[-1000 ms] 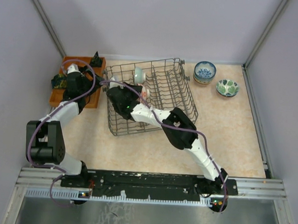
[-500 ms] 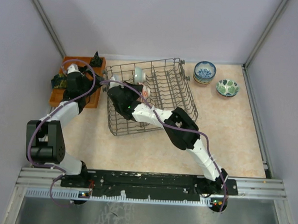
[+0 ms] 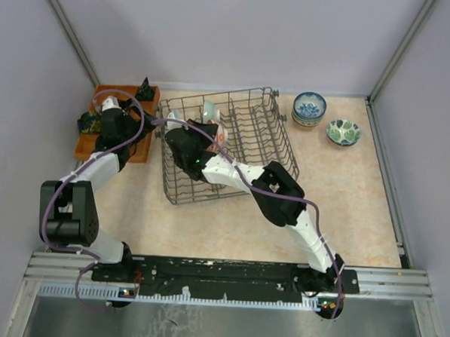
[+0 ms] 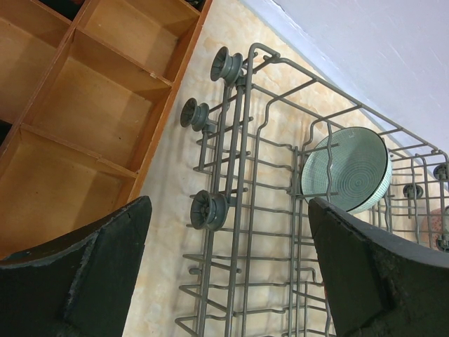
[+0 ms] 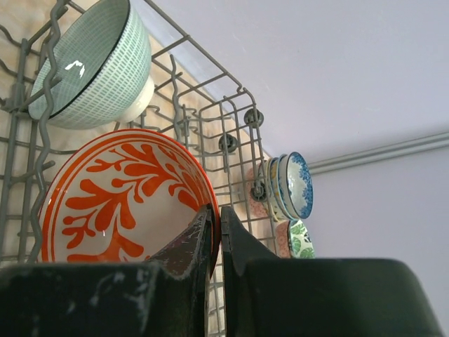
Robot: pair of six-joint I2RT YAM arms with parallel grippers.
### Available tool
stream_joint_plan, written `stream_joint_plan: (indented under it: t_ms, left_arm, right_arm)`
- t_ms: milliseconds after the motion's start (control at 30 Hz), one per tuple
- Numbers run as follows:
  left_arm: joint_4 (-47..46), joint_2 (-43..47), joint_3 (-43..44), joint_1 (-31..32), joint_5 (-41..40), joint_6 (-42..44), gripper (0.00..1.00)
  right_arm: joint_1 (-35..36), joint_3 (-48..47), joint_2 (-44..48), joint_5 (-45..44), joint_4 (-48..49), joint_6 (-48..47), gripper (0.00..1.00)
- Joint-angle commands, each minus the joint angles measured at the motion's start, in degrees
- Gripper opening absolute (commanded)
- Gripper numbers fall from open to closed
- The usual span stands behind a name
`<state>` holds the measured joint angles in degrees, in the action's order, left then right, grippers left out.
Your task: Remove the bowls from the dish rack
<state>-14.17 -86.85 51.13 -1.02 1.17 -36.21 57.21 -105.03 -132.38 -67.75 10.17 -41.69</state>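
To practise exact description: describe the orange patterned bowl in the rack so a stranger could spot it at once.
Find the grey wire dish rack on the table. Two bowls stand on edge inside; the orange bowl is the one pinched at its rim by the right end effector. Unlike the pale green bowl beside it, it bears bold orange leaves on white.

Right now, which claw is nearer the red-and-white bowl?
Right. The right claw pinches the red-and-white bowl at its rim; the left claw hangs open at the left end of the dish rack.
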Motion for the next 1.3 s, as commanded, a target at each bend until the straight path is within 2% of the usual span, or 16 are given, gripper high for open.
stream_joint_plan:
  t_ms: [0,133,300,500,700,967,1267]
  left_arm:
    - [-1.6,-0.3,0.1,-0.4,0.6,0.0,0.98]
    - [-1.6,-0.3,0.2,-0.4,0.8,-0.2,0.98]
    - [-1.6,-0.3,0.4,-0.3,0.9,-0.3,0.98]
    - [-1.6,-0.7,0.8,-0.4,1.4,-0.5,0.98]
    - [-1.4,-0.5,1.4,-0.4,1.5,-0.7,0.98]
    - [-1.4,-0.9,3.4,-0.3,3.3,-1.9,0.98]
    - [-1.4,-0.8,4.2,-0.2,4.5,-2.4,0.98]
  right_arm:
    - [-0.9,0.9,7.6,-2.2,5.2,-1.9,0.0]
    - [-2.9,2.2,9.9,-1.5,1.3,1.9,0.0]
    - [-5.9,1.2,14.2,4.6,-12.8,17.5,0.0]
    - [-8.3,2.3,16.4,6.9,-17.4,22.4,0.0]
    - [-13.1,1.3,19.7,19.0,-28.5,35.1,0.0]
    - [-20.8,1.6,23.6,33.7,-33.3,45.4,0.0]
    - [-33.9,4.0,28.8,48.2,-32.2,53.3,0.0]
